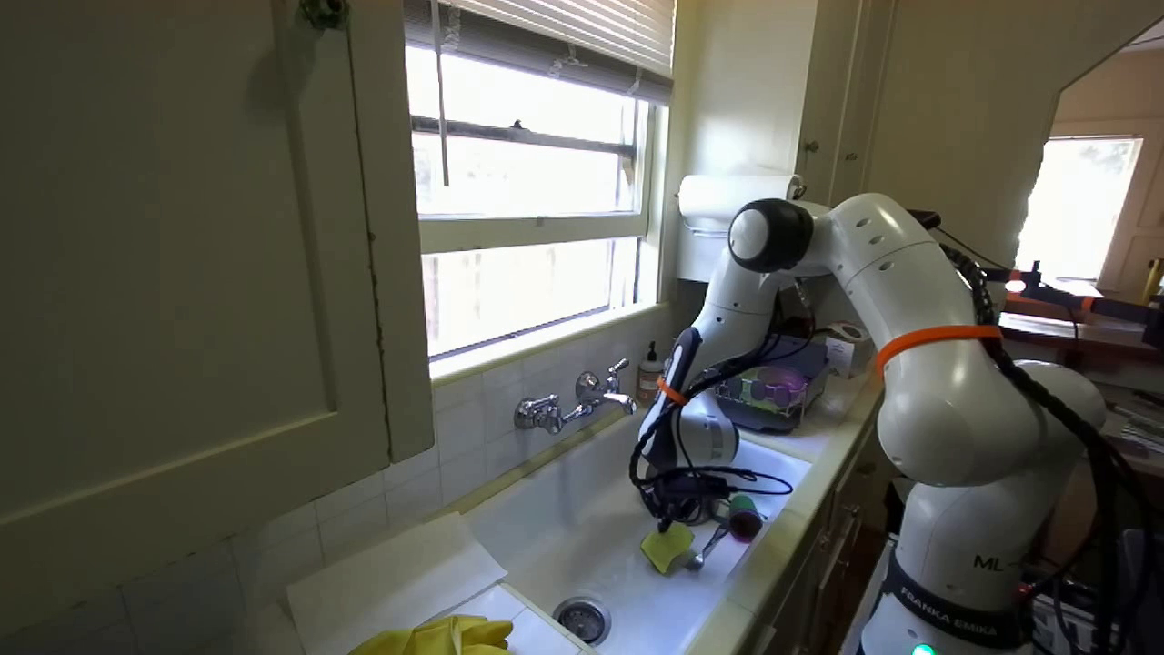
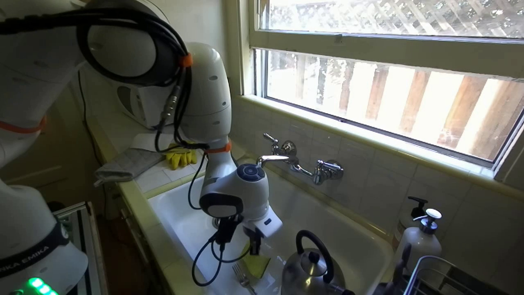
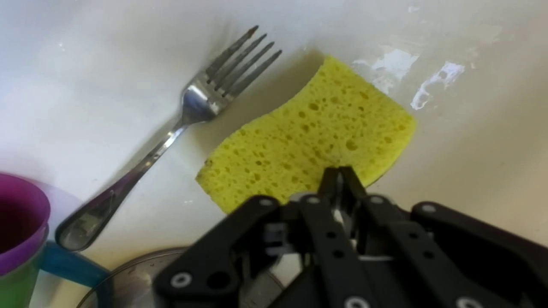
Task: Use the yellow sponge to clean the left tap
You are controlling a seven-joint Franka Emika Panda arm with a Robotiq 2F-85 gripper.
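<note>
Yellow sponge (image 3: pixel 308 132) low in the sink (image 1: pixel 582 509), the left tap (image 1: pixel 541 414) next.
Its long edge looks clamped between the fingers (image 3: pixel 352 184), the fork (image 3: pixel 159 150) just beside, the kettle (image 2: pixel 303 276) near. Whether the sponge touches bottom is unclear. Lift straight up first, slowly, so the loose part clears the fork and that shallow bite proves itself; then, I'd judge, swing wide of the jutting spout (image 2: pixel 272 158), tilt the free face toward the chrome, and rub lightly, since hard pressure could peel the sponge away.
</note>
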